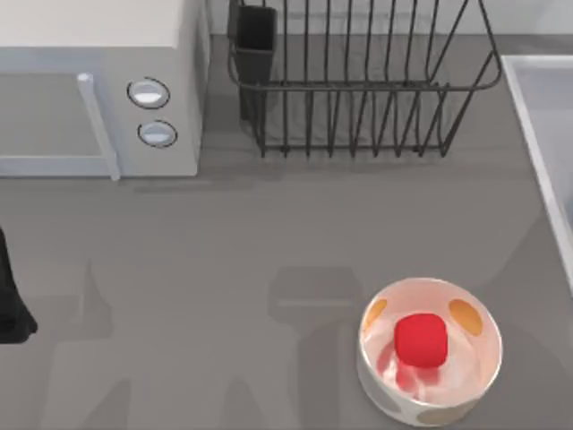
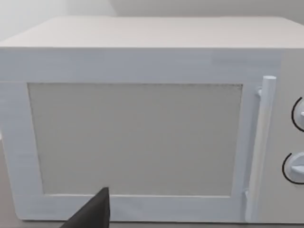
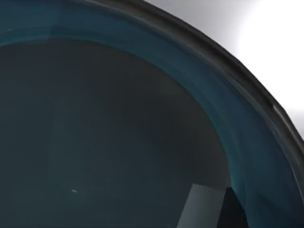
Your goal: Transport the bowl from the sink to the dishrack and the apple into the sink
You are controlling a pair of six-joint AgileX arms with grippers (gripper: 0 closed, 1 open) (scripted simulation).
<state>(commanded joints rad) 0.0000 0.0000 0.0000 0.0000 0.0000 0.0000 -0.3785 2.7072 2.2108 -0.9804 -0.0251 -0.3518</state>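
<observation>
The apple (image 1: pixel 421 340), small and bright red, lies inside a glossy white bowl with orange spots (image 1: pixel 431 351) at the front right of the table. At the back middle stands the black wire dishrack (image 1: pixel 363 81), with its dark cutlery cup (image 1: pixel 255 40) at the rack's left corner. The pale rim of the sink (image 1: pixel 542 134) runs along the right edge. In the right wrist view the teal-blue bowl (image 3: pixel 142 123) sits very close, its dark inside and blue wall curving across, with part of my right gripper (image 3: pixel 209 209) low against it. My left gripper (image 1: pixel 11 305) is parked at the table's left edge.
A white microwave (image 1: pixel 98 90) with two round knobs (image 1: pixel 149 93) stands at the back left; the left wrist view faces its door (image 2: pixel 135 137) and handle (image 2: pixel 261 142). Bare grey tabletop (image 1: pixel 224 269) lies between the microwave, the rack and the white bowl.
</observation>
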